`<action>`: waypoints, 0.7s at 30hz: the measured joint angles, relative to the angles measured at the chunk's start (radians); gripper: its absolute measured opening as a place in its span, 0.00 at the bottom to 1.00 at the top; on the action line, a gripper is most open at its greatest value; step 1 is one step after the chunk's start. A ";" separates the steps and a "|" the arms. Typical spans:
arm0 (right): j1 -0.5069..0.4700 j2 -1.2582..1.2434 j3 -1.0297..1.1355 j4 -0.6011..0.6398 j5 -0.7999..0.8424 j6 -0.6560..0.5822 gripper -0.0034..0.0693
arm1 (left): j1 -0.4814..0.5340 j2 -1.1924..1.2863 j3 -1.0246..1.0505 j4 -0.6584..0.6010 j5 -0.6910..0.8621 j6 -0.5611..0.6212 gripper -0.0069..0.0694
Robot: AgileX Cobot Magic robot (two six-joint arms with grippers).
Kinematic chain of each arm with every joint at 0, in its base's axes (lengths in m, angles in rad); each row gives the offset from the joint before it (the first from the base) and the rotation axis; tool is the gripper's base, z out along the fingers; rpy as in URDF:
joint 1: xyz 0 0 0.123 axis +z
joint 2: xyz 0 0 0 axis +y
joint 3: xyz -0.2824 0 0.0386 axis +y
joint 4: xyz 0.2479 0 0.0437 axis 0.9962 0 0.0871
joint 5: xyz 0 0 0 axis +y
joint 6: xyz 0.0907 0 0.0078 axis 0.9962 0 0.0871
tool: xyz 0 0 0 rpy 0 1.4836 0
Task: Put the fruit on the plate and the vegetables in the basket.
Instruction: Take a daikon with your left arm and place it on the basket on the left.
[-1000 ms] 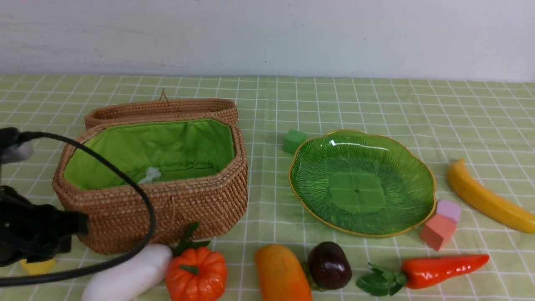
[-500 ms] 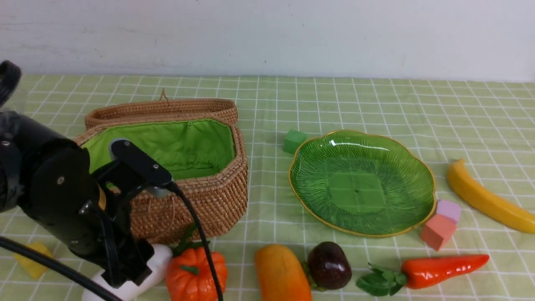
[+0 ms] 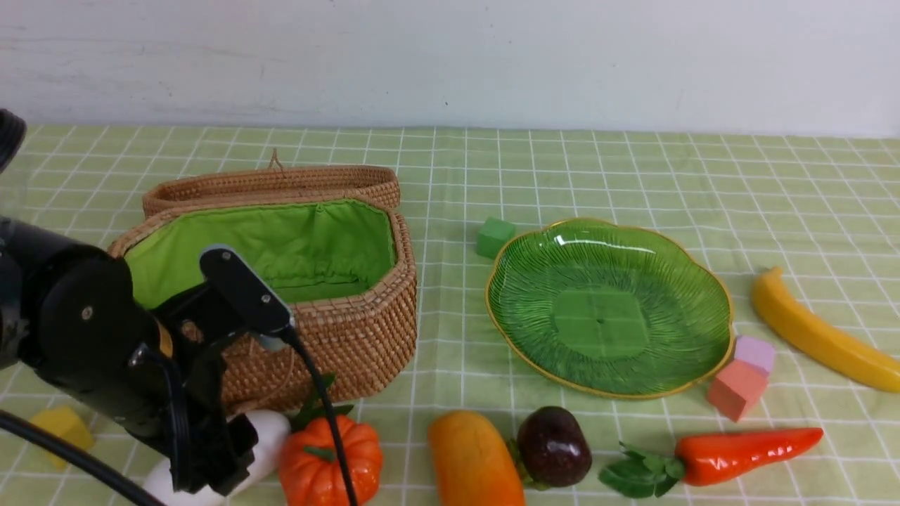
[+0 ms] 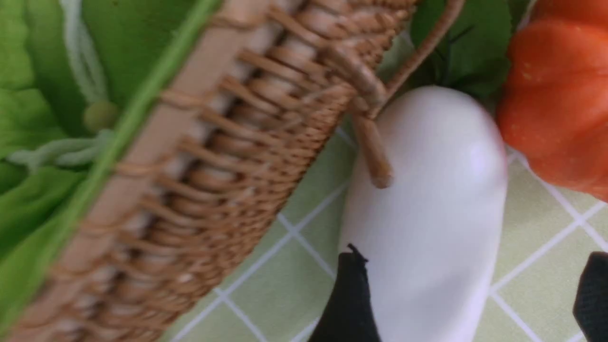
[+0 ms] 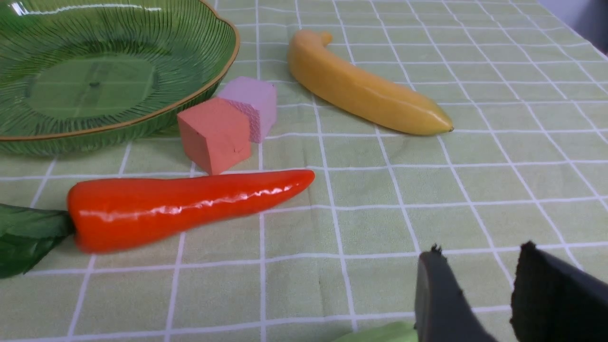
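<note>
My left gripper is open, low over the white radish that lies on the cloth in front of the basket. One finger is above the radish's edge, the other stands apart. In the front view the left wrist covers most of the radish. The pumpkin, mango, purple fruit, carrot and banana lie on the cloth. The green plate holds nothing. My right gripper is narrowly open and empty, near the carrot. A sliver of green cucumber shows beside it.
The basket's lid lies open behind it. Foam cubes sit around: green behind the plate, pink and salmon at its front right rim, yellow at the far left. A wall stands behind the table.
My left arm has swung in from the left edge and come down over the radish, then shifted slightly lower. Nothing on the table has moved.
</note>
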 joint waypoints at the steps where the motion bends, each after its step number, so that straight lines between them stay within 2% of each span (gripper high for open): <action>1: 0.000 0.000 0.000 0.000 0.000 0.000 0.38 | 0.000 0.000 0.008 0.000 -0.009 0.001 0.84; 15: 0.000 0.000 0.000 0.000 0.000 0.000 0.38 | 0.000 0.000 0.112 0.013 -0.215 -0.022 0.83; 21: 0.000 0.000 0.000 0.000 0.000 0.000 0.38 | 0.000 0.008 0.112 0.049 -0.228 -0.045 0.83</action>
